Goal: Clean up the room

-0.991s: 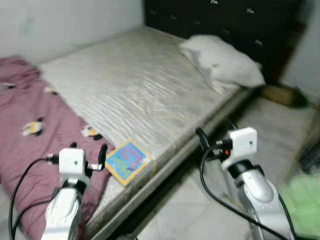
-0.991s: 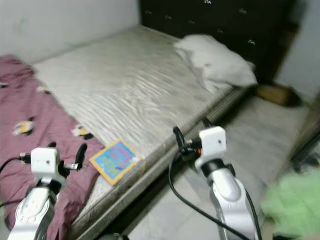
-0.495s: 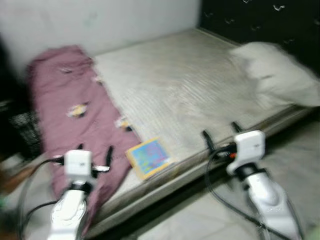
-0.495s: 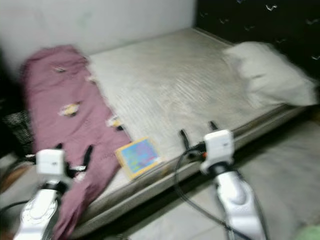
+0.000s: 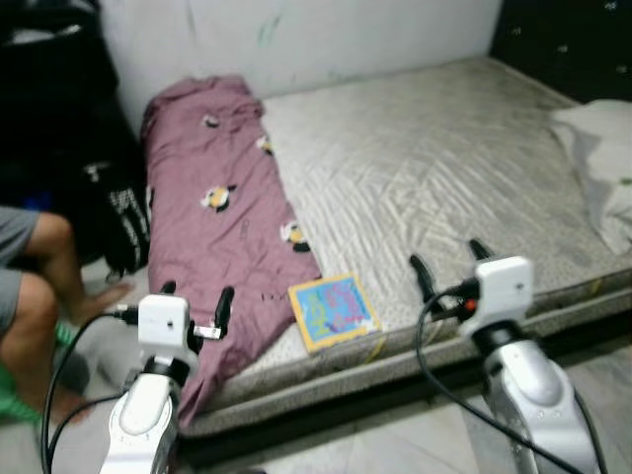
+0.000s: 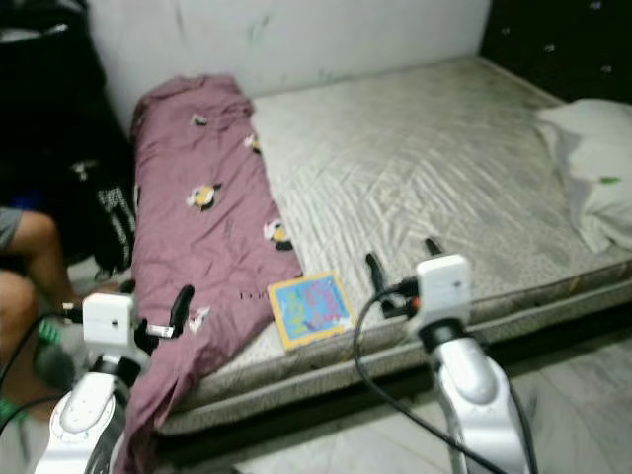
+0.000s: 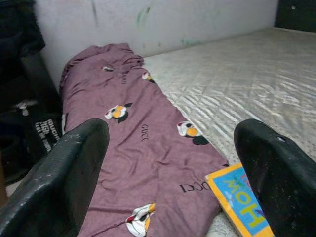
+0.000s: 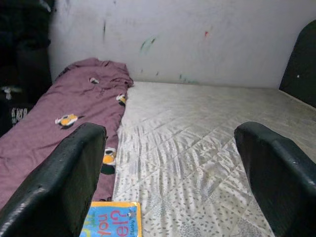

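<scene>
left gripper (image 5: 196,301): fingers apart, above purple blanket with bird pictures (image 5: 222,227) | right gripper (image 5: 445,265): fingers apart, holds nothing | bright blue picture book (image 5: 333,310): flat at edge of grey quilted mattress (image 5: 434,168), touching blanket

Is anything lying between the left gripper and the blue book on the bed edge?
Only the blanket does. The left gripper, open, hovers over the purple blanket; the book lies flat on the mattress beside the blanket's edge, uncovered.
</scene>
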Motion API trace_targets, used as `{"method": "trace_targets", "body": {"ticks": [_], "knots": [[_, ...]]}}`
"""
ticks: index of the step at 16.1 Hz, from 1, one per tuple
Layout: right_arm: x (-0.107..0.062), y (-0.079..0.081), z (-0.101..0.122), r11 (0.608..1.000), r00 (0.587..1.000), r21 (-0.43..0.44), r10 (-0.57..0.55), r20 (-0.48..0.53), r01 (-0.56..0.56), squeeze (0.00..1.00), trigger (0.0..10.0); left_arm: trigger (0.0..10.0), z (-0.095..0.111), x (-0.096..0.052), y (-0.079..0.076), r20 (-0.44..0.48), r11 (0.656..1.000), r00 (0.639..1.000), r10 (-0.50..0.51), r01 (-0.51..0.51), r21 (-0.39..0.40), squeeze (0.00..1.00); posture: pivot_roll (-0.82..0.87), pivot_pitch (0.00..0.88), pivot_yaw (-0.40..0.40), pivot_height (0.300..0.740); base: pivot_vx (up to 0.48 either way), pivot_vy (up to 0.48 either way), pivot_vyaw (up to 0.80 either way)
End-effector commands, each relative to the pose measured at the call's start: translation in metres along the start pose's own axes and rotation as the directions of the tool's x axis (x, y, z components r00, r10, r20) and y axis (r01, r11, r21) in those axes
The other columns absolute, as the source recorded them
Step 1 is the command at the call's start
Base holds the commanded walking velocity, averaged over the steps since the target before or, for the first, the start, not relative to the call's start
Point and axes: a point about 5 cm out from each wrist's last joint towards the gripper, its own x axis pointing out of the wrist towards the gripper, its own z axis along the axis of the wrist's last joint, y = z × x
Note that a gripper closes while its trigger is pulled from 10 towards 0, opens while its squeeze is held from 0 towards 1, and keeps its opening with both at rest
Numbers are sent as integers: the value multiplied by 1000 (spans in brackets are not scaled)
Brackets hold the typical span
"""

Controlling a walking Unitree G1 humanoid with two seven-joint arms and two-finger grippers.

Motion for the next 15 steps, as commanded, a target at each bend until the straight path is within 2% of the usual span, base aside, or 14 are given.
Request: {"method": "trace_targets", "body": {"ticks": [1,11,15], "knots": [[3,6,3,1000,1000,12,17,17,-18,0,10000,10000,1,-1,7,5,1000,1000,5,-5,9,0,-121,0,28,740,277,0,0],[5,6,2,1000,1000,26,12,17,-12,0,10000,10000,2,0,6,11,1000,1000,-3,3,11,0,-117,0,28,740,359,0,0],[5,7,2,1000,1000,5,17,23,-17,0,10000,10000,-1,0,10,-11,998,999,49,-49,43,0,-112,0,27,740,0,0,0]]}}
